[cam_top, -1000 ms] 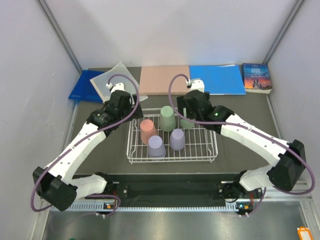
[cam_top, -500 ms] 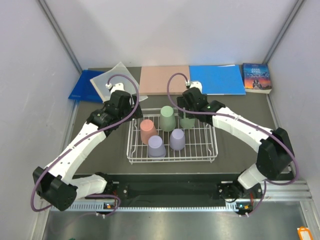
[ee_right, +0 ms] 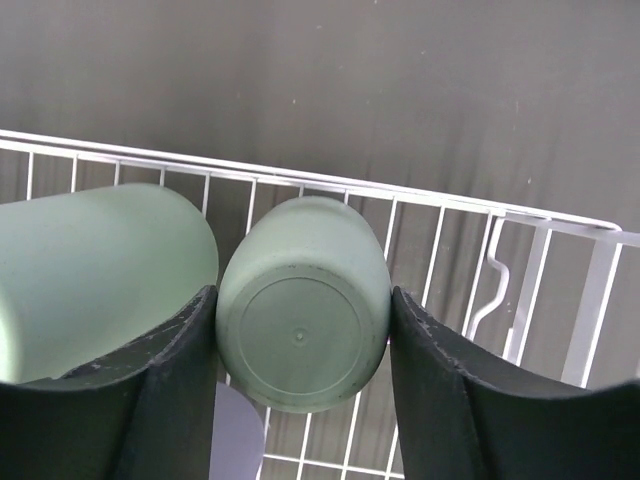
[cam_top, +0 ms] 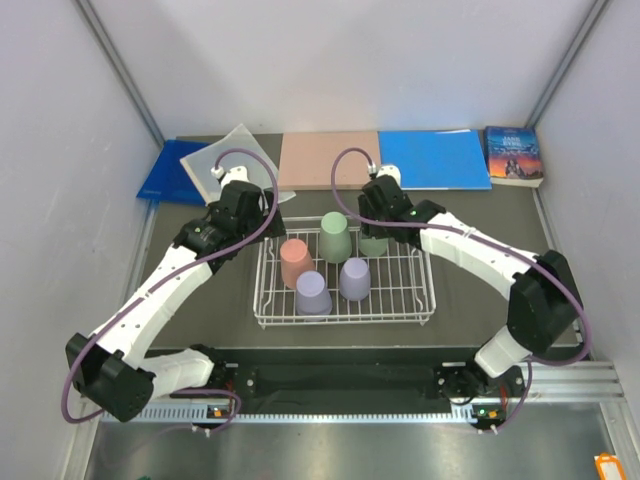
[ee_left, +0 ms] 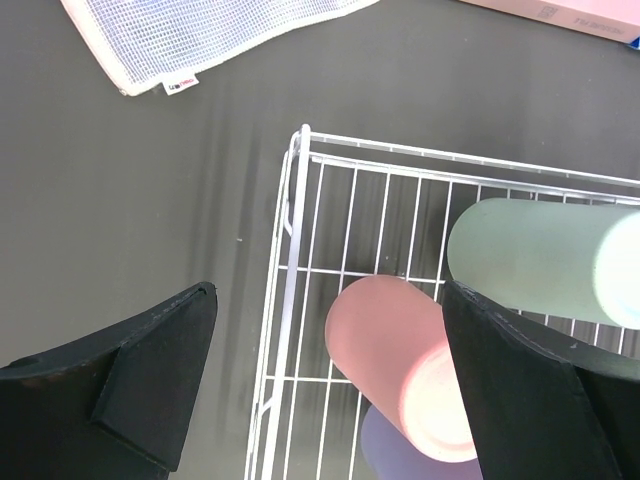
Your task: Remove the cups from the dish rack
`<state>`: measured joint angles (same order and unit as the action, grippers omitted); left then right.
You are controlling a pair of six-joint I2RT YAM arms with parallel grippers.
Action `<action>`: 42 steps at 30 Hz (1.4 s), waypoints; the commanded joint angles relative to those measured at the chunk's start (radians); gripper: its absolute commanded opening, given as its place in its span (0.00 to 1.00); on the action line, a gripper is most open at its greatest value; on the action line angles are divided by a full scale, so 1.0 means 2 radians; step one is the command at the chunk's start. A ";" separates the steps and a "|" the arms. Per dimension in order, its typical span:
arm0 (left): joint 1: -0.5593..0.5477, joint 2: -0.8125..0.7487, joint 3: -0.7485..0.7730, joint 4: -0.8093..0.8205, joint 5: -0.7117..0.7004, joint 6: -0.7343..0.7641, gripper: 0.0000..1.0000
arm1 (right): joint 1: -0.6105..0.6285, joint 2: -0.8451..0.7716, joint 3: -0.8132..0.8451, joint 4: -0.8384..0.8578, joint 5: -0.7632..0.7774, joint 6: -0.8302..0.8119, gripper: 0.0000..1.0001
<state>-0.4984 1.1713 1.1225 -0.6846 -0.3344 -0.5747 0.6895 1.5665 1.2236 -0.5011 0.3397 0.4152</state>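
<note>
Sage green cup [ee_right: 303, 345] stands bottom-up in the far right corner of the dish rack [cam_top: 345, 321]. The right gripper [ee_right: 303, 300] is closed around it. In the right wrist view, 1 black finger [ee_right: 170, 400] presses the cup's left side and the other presses its right side. Just to its left stands the second green cup [cam_top: 336, 237], also bottom-up and just beside the left finger.

The white wire rack sits mid-table on the dark table [cam_top: 230, 290], and all 5 cups are inside it, upside down. The pink cup [cam_top: 296, 262] is toward the rack's left side. 1 purple cup [cam_top: 313, 293] stands in front of it near the front rim. The other purple cup [cam_top: 354, 278] is in front of the 2 green ones.

The left gripper [cam_top: 243, 205] hangs over the rack's far left corner with its jaws spread wide and nothing between them. In the left wrist view, 1 finger is outside the rack's left rim over bare table. The other is over the rack interior, with the pink cup in the gap between them.

Along the table's far edge lie a blue folder [cam_top: 165, 180], a white mesh pouch [ee_left: 200, 30], a pink board [cam_top: 328, 160], a blue board [cam_top: 435, 158] and a book [cam_top: 513, 155].
</note>
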 commanded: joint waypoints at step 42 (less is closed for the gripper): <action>0.047 -0.045 -0.067 0.544 0.362 -0.293 0.99 | -0.099 -0.075 -0.070 0.661 -0.497 0.447 0.00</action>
<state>-0.4065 1.0691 0.9989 0.2516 0.3439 -1.1145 0.4618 1.3922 1.0195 0.7418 -0.6380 1.3006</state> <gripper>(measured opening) 0.990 0.594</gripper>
